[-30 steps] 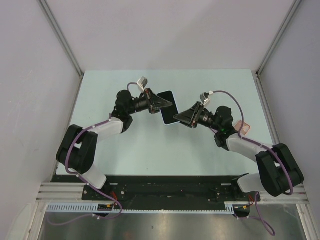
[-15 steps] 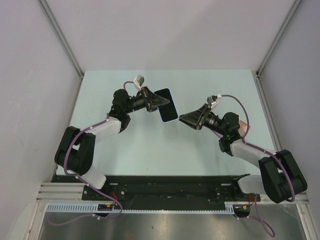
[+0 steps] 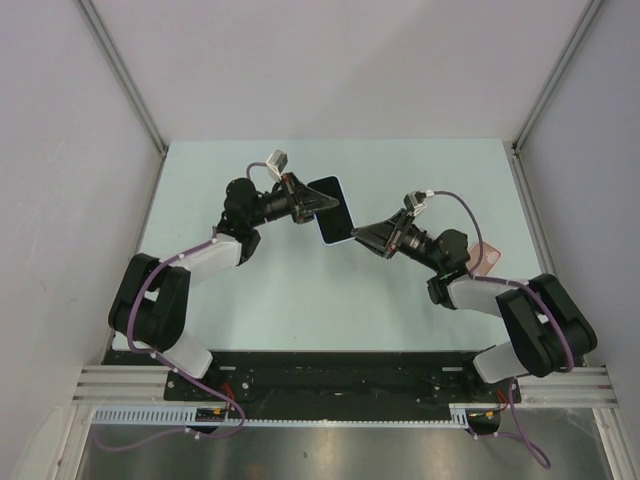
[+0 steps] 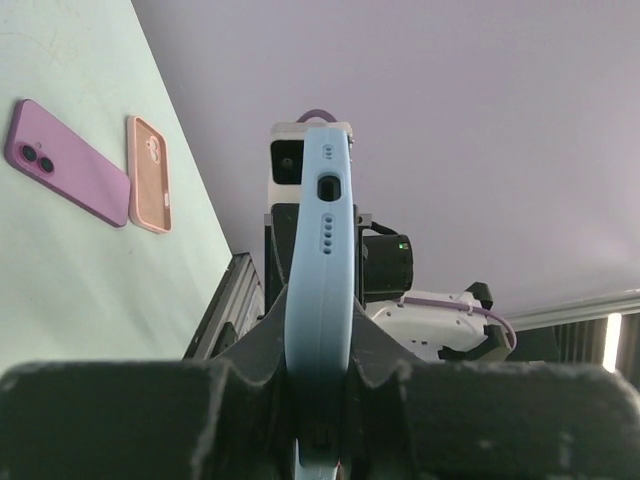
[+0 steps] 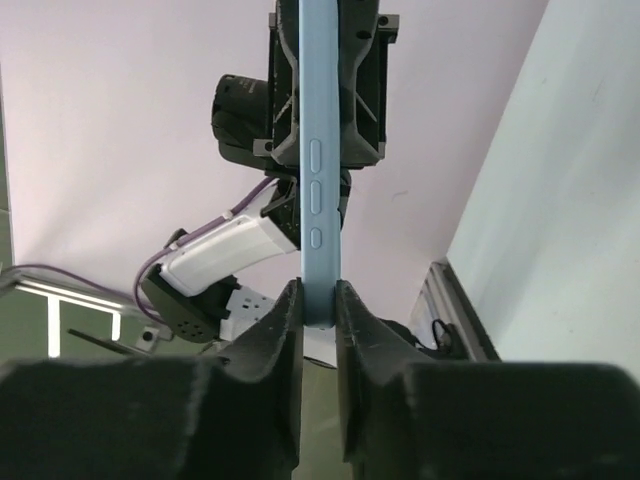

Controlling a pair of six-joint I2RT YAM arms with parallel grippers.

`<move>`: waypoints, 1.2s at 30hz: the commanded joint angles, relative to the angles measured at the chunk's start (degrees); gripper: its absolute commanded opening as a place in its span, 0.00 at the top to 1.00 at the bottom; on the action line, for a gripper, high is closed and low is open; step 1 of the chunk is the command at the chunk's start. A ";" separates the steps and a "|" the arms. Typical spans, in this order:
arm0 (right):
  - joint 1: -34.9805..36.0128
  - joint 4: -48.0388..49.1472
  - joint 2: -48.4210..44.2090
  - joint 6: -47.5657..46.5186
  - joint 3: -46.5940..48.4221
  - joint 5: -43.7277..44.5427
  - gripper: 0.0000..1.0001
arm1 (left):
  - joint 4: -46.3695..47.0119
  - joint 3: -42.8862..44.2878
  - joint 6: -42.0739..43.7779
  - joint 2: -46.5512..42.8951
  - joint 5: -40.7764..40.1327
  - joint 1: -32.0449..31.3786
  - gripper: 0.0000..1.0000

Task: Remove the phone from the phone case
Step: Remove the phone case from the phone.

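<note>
Light-blue phone case (image 4: 320,280), phone (image 3: 331,208) seated inside, held over mid-table. Left gripper (image 3: 318,204) clenched on its left edge, right gripper (image 3: 354,237) clenched on its near-right corner. Pink case (image 3: 486,256) lies well right, near the table (image 3: 400,170) edge.

Above the pale green table (image 3: 300,290), a dark-screened phone (image 3: 334,208) in a light blue case (image 3: 338,243) is held off the surface between the two arms, its screen facing up and its long axis tilted slightly from the table's far-near line. The left gripper (image 3: 312,207) reaches in from the left and clamps the phone's left long edge near the far end, while the right gripper (image 3: 358,237) comes from the right with its fingertips meeting the phone's near right corner. A peach-pink flat object (image 3: 487,256) lies on the table by the right arm, partly hidden behind it.
</note>
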 commanded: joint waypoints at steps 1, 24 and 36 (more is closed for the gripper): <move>1.26 15.08 5.11 6.66 -0.15 1.44 0.94 | 4.63 0.72 -1.49 -4.10 -1.28 0.18 1.00; 13.30 22.31 10.39 27.59 6.79 25.70 1.00 | 27.83 9.51 -11.51 -6.56 -3.48 -1.05 1.00; 15.24 18.89 13.39 22.41 9.34 23.60 1.00 | 22.21 8.45 -9.41 -12.18 -4.71 -1.58 1.00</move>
